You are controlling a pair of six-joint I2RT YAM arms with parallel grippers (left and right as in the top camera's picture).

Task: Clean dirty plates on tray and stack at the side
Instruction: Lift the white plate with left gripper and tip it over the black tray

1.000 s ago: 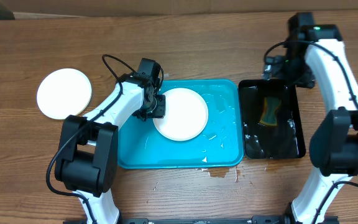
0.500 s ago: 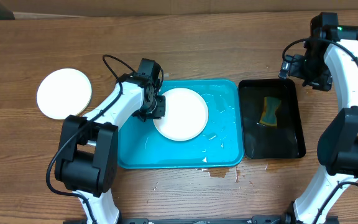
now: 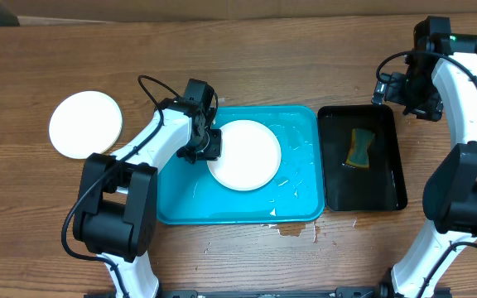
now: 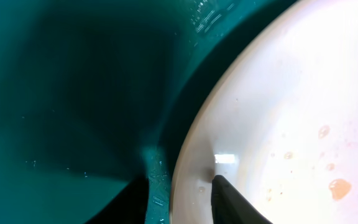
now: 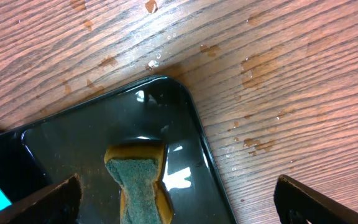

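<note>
Plate (image 3: 244, 155) has shifted slightly right.

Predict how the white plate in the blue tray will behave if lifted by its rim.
Probably slippery: the plate shows droplets and sits in the wet tray. Likely stiff, given its smooth moulded rim. Held at one edge by the left gripper, it may tilt.

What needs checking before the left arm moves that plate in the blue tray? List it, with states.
1. Left pincer astride the rim of the plate: ok.
2. Its grip closed firmly: not yet.
3. Plate clean: not ok, orange smears on it.
4. Right pincer open, away from the blue tray: ok.
5. Sponge lying in the black tray: ok.
</note>
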